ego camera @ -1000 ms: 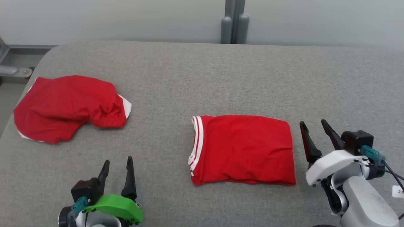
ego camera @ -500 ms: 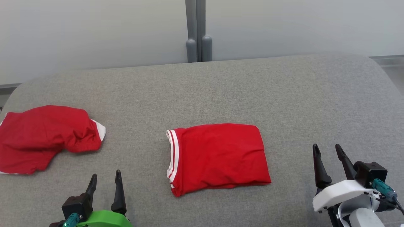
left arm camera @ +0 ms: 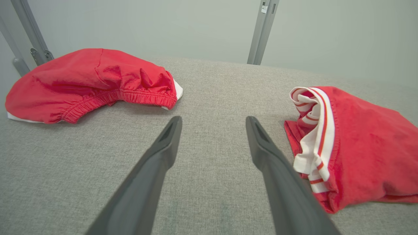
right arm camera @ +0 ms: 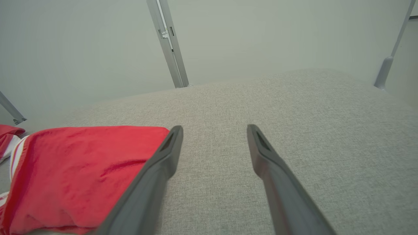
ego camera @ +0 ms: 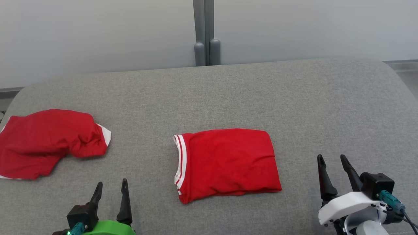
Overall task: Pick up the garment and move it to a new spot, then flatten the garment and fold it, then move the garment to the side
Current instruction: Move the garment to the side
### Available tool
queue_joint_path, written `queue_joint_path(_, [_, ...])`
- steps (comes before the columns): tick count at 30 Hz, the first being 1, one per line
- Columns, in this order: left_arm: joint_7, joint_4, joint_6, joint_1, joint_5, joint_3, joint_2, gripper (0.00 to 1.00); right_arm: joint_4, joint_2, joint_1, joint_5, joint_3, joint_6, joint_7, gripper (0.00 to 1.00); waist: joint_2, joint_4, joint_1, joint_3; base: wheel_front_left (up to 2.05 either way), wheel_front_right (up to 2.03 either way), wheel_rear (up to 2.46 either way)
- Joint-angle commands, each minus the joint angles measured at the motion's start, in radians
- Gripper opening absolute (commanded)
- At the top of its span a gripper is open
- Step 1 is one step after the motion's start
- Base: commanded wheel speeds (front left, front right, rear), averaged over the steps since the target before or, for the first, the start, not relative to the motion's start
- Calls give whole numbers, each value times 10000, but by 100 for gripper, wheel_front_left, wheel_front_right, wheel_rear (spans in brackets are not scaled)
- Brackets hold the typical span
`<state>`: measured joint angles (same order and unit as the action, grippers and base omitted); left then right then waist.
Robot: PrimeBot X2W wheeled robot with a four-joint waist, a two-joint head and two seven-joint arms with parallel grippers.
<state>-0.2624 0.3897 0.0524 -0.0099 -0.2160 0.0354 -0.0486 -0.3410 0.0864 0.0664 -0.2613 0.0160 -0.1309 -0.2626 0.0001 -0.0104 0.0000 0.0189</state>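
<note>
A folded red garment [ego camera: 228, 163] with white-striped trim on its left edge lies flat in the middle of the grey padded table [ego camera: 294, 98]. The left wrist view has this folded garment [left arm camera: 359, 147] at its right, and the right wrist view has it [right arm camera: 75, 173] at lower left. A crumpled red garment [ego camera: 49, 142] with white trim sits at the table's left end, seen also in the left wrist view as a red heap [left arm camera: 88, 81]. My left gripper [ego camera: 111, 189] is open near the front edge, left of the folded piece. My right gripper [ego camera: 331, 163] is open to its right, holding nothing.
A grey post [ego camera: 205, 32] rises against the pale wall behind the table. The table's rounded right corner [ego camera: 388, 68] and its left end [ego camera: 13, 98] mark its limits. Bare grey surface lies to the right of the folded garment.
The head camera swung right and tilted over the last second, shifting the whole picture. Both grippers sit lower in the view and stay open. Both garments lie as before.
</note>
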Motion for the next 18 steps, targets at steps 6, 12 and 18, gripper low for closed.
queue_joint_path(6, [-25,-37,65,164,57,-6,-43,100,-69,-7,-56,-43,100,7,-31,100,-1,-43,0,-12,0,0,0])
queue_joint_path(12, [-25,-44,80,91,-26,213,-43,100,-147,-19,-2,-82,224,7,-29,100,-1,-94,0,-96,0,0,0])
queue_joint_path(18, [-25,-120,74,-312,-136,594,-43,100,-484,43,299,-244,657,7,-31,100,-1,-568,0,-591,0,0,0])
